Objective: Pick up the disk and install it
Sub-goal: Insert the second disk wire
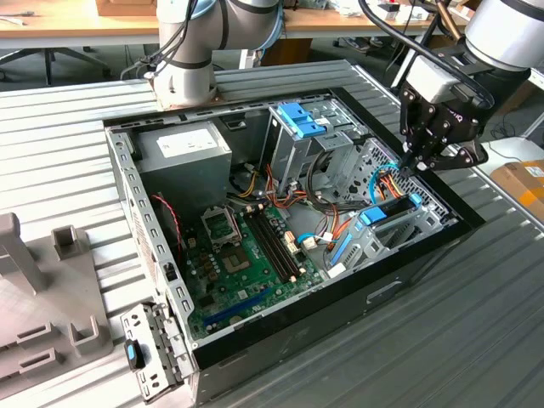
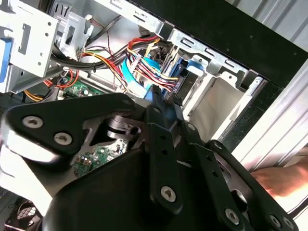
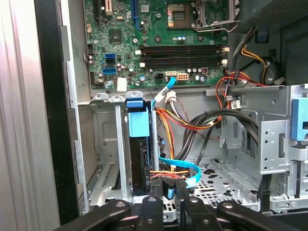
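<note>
Disk (image 1: 393,208) sits on edge in drive bay at 3 o'clock of open computer case (image 1: 425,246) in exterior view, blue tabs up. In first wrist view disk (image 3: 139,159) stands between grey bay walls, blue tab on top. Pincer (image 1: 414,167) hovers just above disk's far end, fingers (image 3: 169,188) drawn narrow, apparently pinching blue cable connector, though contact unclear. Motherboard (image 1: 246,246) lies at case centre. Case rests on ribbed bench (image 1: 476,340).
</note>
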Controlling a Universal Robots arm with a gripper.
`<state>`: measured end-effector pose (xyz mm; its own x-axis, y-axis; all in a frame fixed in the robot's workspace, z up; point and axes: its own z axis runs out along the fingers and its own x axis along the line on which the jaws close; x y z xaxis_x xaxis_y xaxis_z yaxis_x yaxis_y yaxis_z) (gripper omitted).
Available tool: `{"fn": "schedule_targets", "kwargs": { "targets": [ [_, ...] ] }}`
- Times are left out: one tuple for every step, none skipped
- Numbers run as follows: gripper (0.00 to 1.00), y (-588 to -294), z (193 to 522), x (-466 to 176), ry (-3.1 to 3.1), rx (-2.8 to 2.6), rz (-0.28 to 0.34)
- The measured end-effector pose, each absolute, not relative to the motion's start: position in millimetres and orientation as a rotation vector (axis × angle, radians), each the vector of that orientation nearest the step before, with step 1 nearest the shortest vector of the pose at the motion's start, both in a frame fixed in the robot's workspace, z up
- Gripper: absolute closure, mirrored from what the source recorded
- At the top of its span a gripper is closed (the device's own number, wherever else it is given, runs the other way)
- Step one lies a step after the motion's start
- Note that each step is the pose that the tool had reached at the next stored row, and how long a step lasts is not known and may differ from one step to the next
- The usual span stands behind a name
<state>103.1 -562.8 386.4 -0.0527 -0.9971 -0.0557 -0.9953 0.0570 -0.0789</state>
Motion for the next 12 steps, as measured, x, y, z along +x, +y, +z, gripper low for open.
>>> {"fn": "schedule_targets", "kwargs": {
  "targets": [
    [0.82,-562.7,386.5,103.1,2.213,-2.094,-0.029],
    [0.82,-562.8,386.4,103.1,2.213,-2.094,-0.03],
    [0.82,-562.8,386.4,103.0,2.213,-2.095,-0.03],
    [0.82,-562.8,386.4,103.0,2.213,-2.095,-0.03],
    [0.83,-562.8,386.5,103.0,2.213,-2.095,-0.031],
    [0.83,-562.8,386.5,102.9,2.214,-2.095,-0.031],
    [0.83,-562.8,386.4,102.9,2.214,-2.095,-0.032],
    [0.83,-562.8,386.4,102.9,2.214,-2.096,-0.032],
    [0.83,-562.8,386.5,102.8,2.214,-2.096,-0.033],
    [0.83,-562.8,386.5,102.8,2.214,-2.096,-0.033],
    [0.83,-563.1,386.5,102.8,2.211,-2.095,-0.028],
    [0.83,-564.0,386.4,102.8,2.204,-2.094,-0.02]
  ]
}}
